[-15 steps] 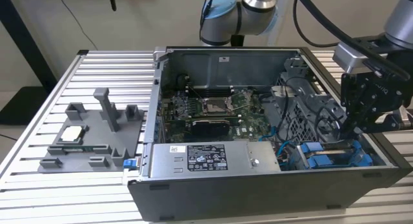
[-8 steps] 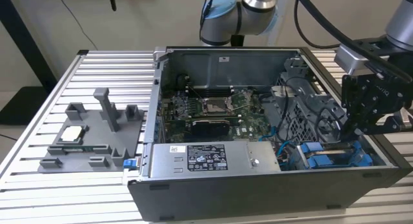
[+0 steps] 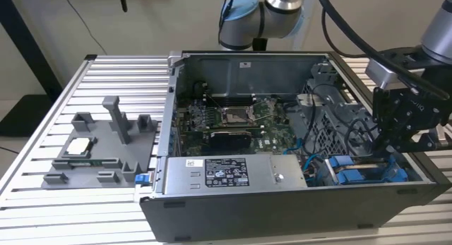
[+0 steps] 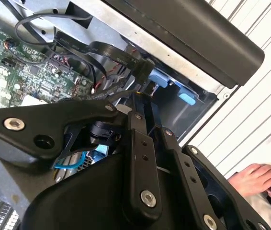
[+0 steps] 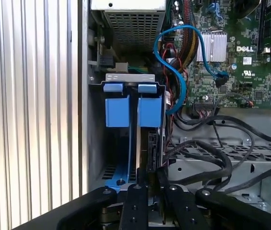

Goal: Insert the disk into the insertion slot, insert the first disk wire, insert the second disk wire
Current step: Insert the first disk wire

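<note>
Down in the computer case (image 3: 282,213) corner, on the exterior view's right, my hand (image 3: 388,148) hangs over the slot (image 5: 117,111), pinched narrow. A dark plug at its tips looks like the end of a disk (image 5: 152,146) wire. I should go straight and slow, away from the other wires (image 5: 207,158).

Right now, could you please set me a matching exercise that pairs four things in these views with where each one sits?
Things:
1. gripper
2. power supply box
3. grey holder tray
4. blue cable

Places:
A. on the slatted table, outside the case, at the exterior view's left
B. looping inside the case between the insertion slot and the green board
C. along the case's near wall in the exterior view, white sticker up
D. at the insertion slot's blue rails, at the exterior view's right

Pairs: 1-D, 2-C, 3-A, 4-B
</note>
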### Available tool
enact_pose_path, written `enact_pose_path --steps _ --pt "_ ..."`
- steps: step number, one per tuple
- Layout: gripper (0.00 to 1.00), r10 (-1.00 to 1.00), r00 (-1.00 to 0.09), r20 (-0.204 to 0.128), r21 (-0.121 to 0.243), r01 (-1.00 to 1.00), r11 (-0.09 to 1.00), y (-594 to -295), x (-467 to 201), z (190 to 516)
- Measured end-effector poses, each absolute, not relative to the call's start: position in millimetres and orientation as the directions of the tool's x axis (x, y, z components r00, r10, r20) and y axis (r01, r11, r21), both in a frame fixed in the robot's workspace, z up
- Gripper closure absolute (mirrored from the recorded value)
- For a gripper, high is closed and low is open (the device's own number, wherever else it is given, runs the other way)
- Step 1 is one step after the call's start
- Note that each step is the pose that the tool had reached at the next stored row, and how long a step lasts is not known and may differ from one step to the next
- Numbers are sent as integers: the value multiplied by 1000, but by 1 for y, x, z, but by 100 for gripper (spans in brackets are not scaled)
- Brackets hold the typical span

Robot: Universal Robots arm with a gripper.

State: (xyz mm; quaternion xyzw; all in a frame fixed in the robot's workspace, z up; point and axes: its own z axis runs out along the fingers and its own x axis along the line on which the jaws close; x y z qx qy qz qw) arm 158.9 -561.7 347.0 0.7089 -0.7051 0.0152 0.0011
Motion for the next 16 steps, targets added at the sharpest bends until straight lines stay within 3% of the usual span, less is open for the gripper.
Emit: enact_pose_path --steps 6,16 --pt "81 -1000 5 5 -20 -1000 -5 -561 158 344" --pt "81 -1000 5 4 -20 -1000 -5 -562 158 341"
